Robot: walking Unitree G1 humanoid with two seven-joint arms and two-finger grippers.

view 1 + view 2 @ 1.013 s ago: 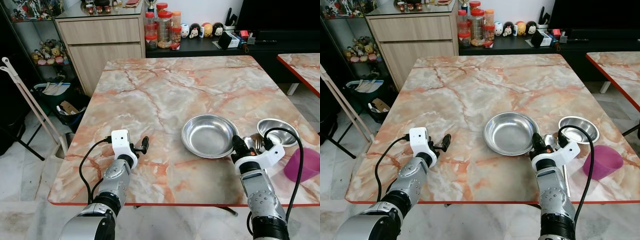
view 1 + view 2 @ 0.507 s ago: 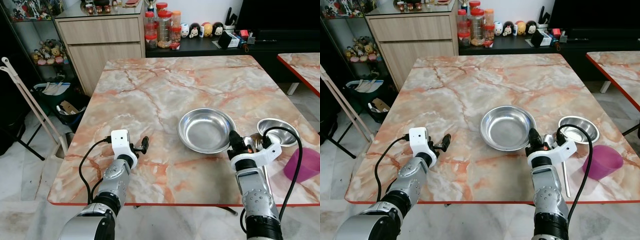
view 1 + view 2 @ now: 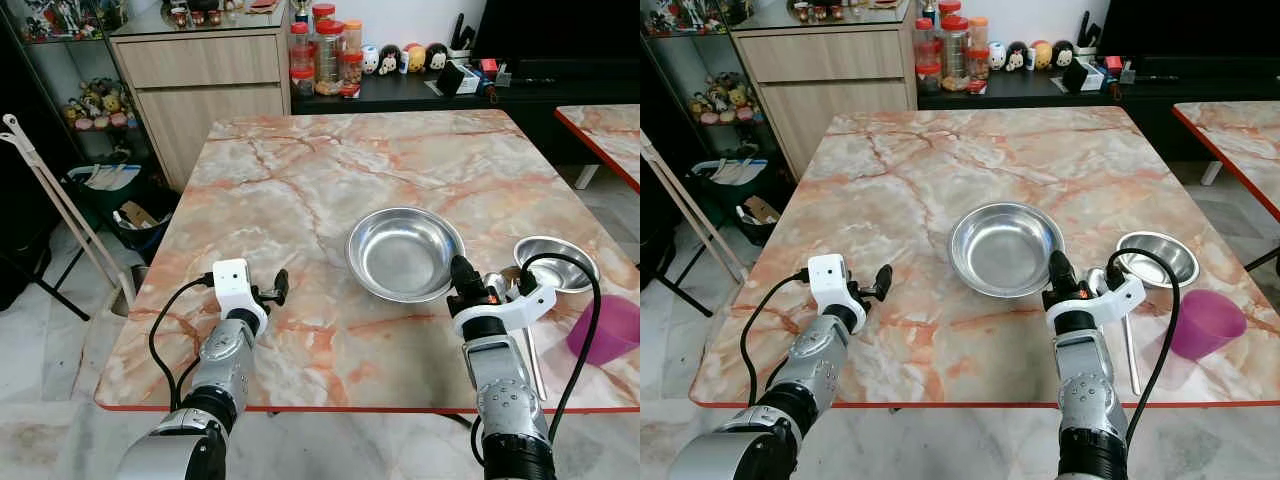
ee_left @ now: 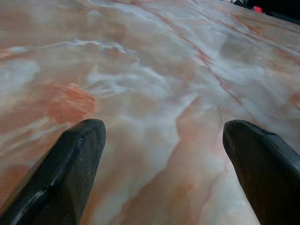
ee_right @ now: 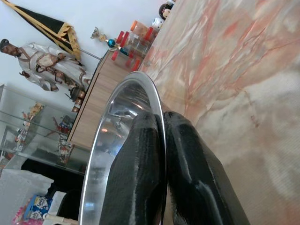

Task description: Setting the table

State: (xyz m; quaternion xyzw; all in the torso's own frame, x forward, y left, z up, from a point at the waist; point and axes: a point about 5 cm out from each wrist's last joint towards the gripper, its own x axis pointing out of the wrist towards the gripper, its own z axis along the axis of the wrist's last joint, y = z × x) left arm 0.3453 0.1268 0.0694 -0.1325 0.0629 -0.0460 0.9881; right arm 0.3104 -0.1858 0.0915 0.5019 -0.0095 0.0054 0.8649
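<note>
Right of centre in the head view, the right gripper (image 3: 460, 272) is pinching the right rim of the steel plate (image 3: 404, 253) on the marble table (image 3: 300, 180), apparently positioning it, which next calls for releasing it, while the left gripper (image 3: 272, 291) is hovering spread wide at lower left.

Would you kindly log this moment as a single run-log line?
right gripper: shut on rim of large steel plate | left gripper: open, over bare marble table | small steel bowl, purple cup: untouched

marble table (image 3: 300, 190) | on it: steel plate (image 3: 404, 253), small steel bowl (image 3: 556, 263), spoon (image 3: 1129, 345)
</note>
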